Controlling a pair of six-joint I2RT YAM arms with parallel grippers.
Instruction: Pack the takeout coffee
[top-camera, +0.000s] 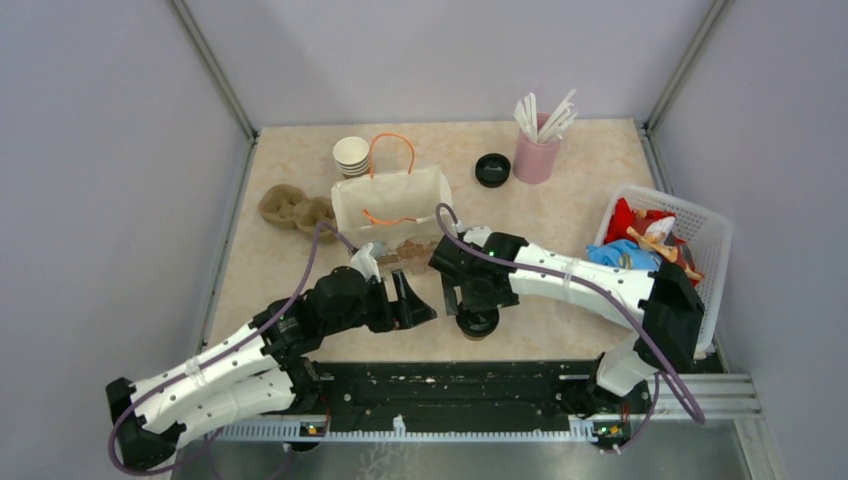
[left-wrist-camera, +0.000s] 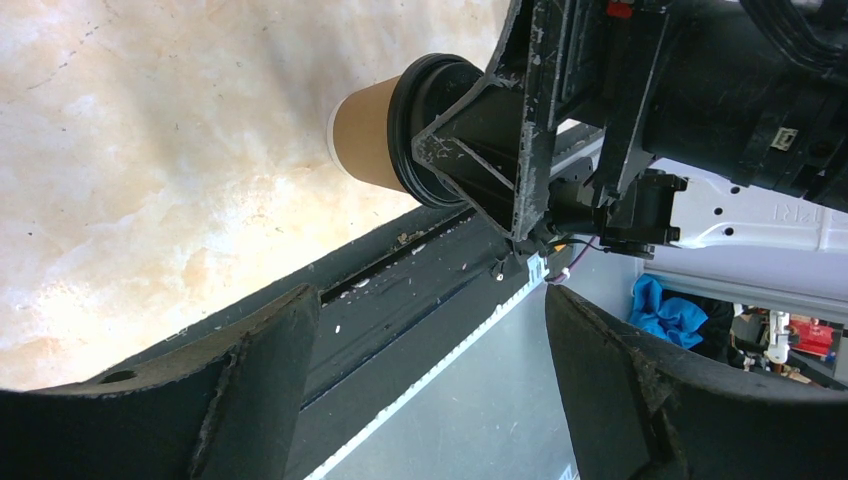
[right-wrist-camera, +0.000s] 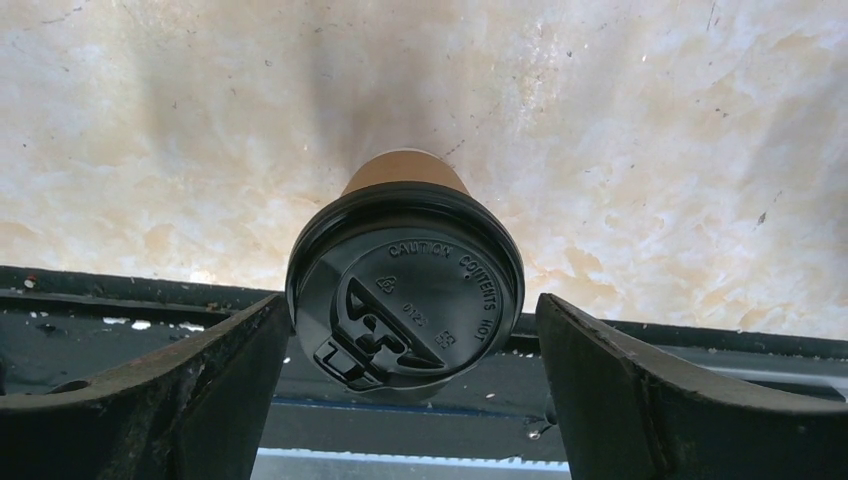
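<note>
One coffee (top-camera: 477, 323) stands upright on the counter (top-camera: 560, 215), lower centre of the top view. The right gripper (right-wrist-camera: 412, 300), spread wide, straddles its lid, probably lining up a grasp; no finger clearly touches. The left gripper (top-camera: 415, 302), spread and empty, waits just left. The bag (top-camera: 392, 205) stands open above, apparently to receive it.

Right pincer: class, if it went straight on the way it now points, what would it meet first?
The takeout coffee, lid first: it stands centred ahead of the open right pincer. Depth is unclear, but nothing shows between them.
</note>
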